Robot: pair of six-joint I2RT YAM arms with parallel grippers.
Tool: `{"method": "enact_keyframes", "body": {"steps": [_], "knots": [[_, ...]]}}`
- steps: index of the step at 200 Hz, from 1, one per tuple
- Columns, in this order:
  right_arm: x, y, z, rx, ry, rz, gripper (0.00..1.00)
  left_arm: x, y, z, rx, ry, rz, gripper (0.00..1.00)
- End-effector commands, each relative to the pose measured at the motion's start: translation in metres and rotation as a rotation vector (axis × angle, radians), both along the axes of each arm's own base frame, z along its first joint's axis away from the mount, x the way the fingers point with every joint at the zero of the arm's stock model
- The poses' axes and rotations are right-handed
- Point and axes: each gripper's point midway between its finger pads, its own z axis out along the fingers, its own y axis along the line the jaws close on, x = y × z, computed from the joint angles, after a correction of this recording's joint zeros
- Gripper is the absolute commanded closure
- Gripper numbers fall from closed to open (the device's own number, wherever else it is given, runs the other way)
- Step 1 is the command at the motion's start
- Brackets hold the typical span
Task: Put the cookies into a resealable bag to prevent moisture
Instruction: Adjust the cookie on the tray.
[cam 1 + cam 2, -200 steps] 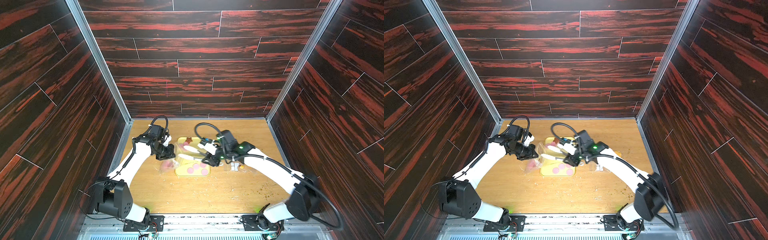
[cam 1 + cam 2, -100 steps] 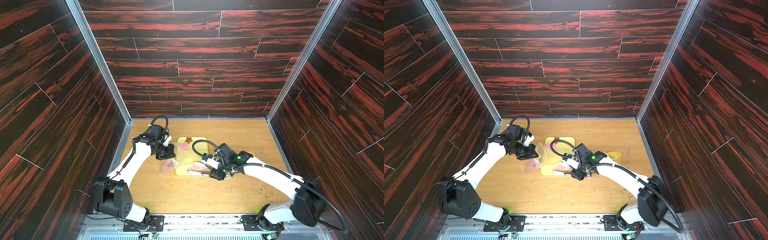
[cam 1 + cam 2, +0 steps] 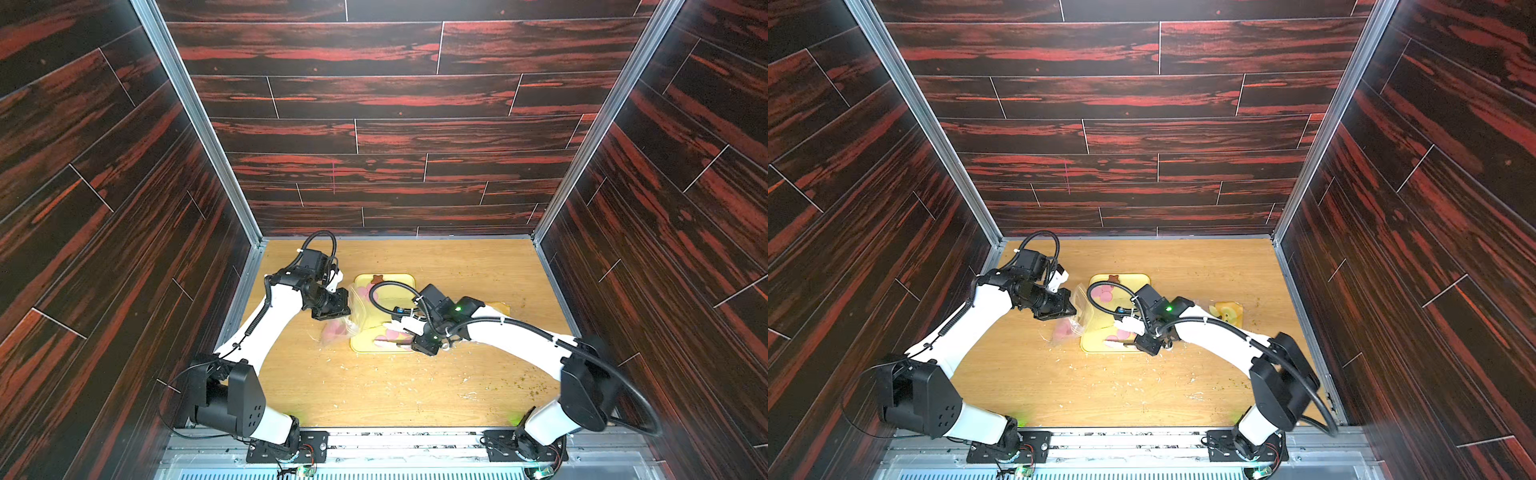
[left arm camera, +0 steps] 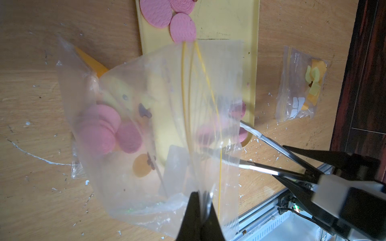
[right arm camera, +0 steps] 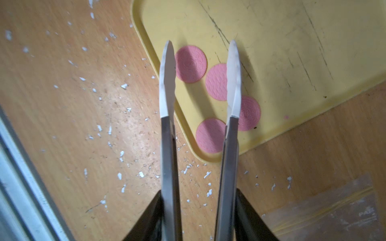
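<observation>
the left gripper (image 4: 199, 200) pinches the rim of the bag (image 4: 146, 125) to hold its mouth open, and the right gripper (image 5: 199, 212) holds the tongs (image 5: 167, 83), tips apart, over pink cookies (image 5: 191, 63) on the yellow tray (image 5: 292, 41) to grab one; some cookies lie in the bag.

Top cams high overhead; wrist cams near tray (image 5: 271, 41)

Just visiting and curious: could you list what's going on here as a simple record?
Left gripper: shut on the clear bag, by its edge
Right gripper: holding tongs, tips apart, gripping nothing
In bag: several pink cookies
On yellow tray: loose pink cookies, one brown star
Spare bag: lying on the table
</observation>
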Motion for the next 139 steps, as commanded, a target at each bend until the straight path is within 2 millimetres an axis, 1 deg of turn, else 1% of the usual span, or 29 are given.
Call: {"method": "enact_keyframes", "body": {"steps": [1, 50, 67, 92, 106, 120, 128, 139], "knots": [[0.007, 0.000, -0.009, -0.072, -0.026, 0.024, 0.49, -0.003, 0.002, 0.001, 0.006, -0.007, -0.015, 1.00], [0.038, 0.007, -0.002, -0.101, -0.134, -0.019, 0.50, -0.004, 0.003, 0.000, 0.007, -0.006, -0.012, 1.00], [0.048, 0.014, 0.004, -0.078, -0.153, -0.030, 0.50, -0.005, 0.003, -0.001, 0.008, -0.002, -0.013, 1.00], [0.065, 0.019, 0.013, -0.045, -0.175, -0.067, 0.51, -0.005, 0.003, 0.000, 0.008, -0.005, -0.012, 1.00], [0.060, 0.026, 0.024, 0.028, -0.153, -0.049, 0.51, -0.005, 0.003, 0.002, 0.009, -0.010, -0.012, 1.00], [0.047, 0.032, 0.035, 0.111, -0.130, -0.021, 0.50, -0.005, 0.005, 0.003, 0.014, -0.017, -0.008, 1.00], [0.040, 0.033, 0.038, 0.141, -0.110, -0.013, 0.50, -0.004, 0.005, 0.004, 0.015, -0.019, -0.007, 1.00], [0.033, 0.030, 0.036, 0.149, -0.083, -0.008, 0.50, -0.004, 0.005, 0.003, 0.014, -0.017, -0.008, 1.00]]}}
